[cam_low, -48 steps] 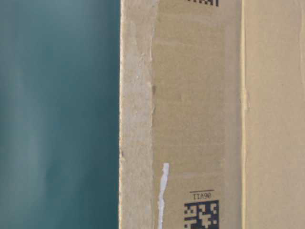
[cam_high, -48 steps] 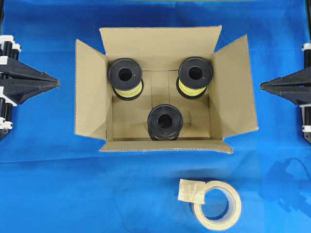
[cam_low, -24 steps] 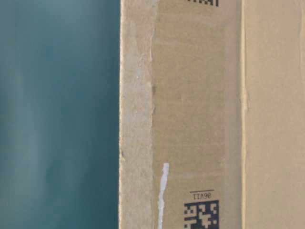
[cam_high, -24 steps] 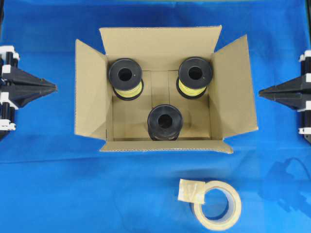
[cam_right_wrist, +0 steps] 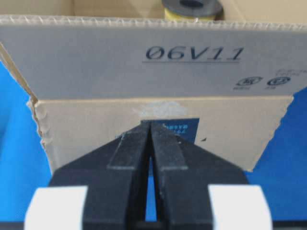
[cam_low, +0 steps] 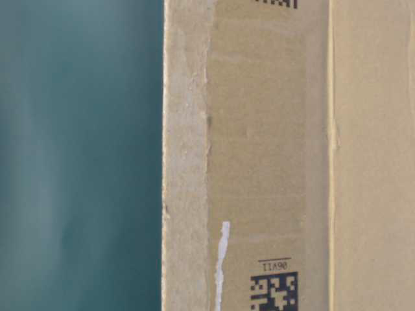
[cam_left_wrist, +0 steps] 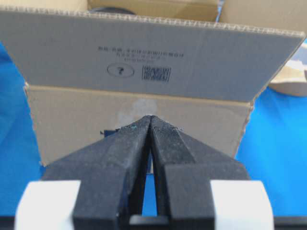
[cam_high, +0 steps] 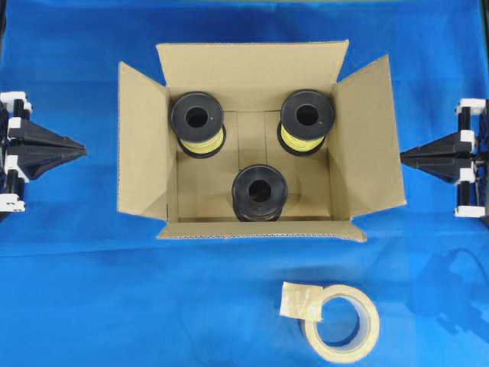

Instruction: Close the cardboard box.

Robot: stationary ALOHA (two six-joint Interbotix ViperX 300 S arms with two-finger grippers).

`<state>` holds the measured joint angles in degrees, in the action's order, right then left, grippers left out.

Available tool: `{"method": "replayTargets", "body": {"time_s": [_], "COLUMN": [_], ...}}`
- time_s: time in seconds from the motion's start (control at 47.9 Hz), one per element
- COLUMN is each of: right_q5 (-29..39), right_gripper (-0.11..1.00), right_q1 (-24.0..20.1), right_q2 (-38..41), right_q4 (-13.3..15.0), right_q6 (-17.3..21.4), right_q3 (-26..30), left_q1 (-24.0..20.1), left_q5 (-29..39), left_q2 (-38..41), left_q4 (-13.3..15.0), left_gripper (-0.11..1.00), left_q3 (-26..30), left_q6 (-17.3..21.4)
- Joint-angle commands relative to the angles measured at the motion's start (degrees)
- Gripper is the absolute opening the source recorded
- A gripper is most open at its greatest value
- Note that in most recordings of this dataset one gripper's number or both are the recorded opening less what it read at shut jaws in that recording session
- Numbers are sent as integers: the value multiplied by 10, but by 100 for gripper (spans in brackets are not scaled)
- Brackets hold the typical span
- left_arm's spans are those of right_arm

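Observation:
The cardboard box [cam_high: 141, 145] stands open in the middle of the blue cloth, all four flaps spread outward. My left gripper [cam_high: 82, 149] is shut and empty, pointing at the left flap with a gap of cloth between. In the left wrist view its tip [cam_left_wrist: 151, 117] faces the box wall below the flap [cam_left_wrist: 144, 57]. My right gripper [cam_high: 403, 155] is slightly open and empty; from overhead its tip lies at the right flap's outer edge. In the right wrist view it [cam_right_wrist: 151, 123] points at the wall under the flap [cam_right_wrist: 144, 62]. The table-level view shows box wall [cam_low: 259, 162] beside a teal-blue background.
Three black spools stand inside the box, two wound with yellow wire [cam_high: 197, 118] [cam_high: 307, 116] and one nearer the front [cam_high: 260, 191]. A beige tape roll [cam_high: 341, 323] lies on the cloth in front of the box, to the right.
Both grippers have slid toward the front of the table. The left tip drew slightly away from the box; the right tip came closer to the right flap.

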<state>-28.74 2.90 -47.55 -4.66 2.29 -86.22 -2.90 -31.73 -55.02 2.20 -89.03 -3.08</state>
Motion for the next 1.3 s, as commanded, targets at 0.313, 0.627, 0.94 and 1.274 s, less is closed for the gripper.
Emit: {"method": "replayTargets", "body": {"time_s": [0.313,0.627,0.94,1.274], "right_q5": [-31,-62,-78,-77], "right_gripper": [0,0,0,0], "right_q1": [1,2,2,4], "right_q2": [37,109,193,271], "right_q4": [-8,-4,4,4], "right_q6": [0,-10,-29,-35], "right_q3": [29,76,150,214], "left_q1": [-1,3,3,0], "left_q5": [-5,-83,-142,-121], "left_q2": [32,222,395,441], "left_q4": [1,-3,-3,-2], "left_gripper": [0,0,0,0], "left_q3": [37,129,244,304], "left_q6": [-2,13,24,38]}}
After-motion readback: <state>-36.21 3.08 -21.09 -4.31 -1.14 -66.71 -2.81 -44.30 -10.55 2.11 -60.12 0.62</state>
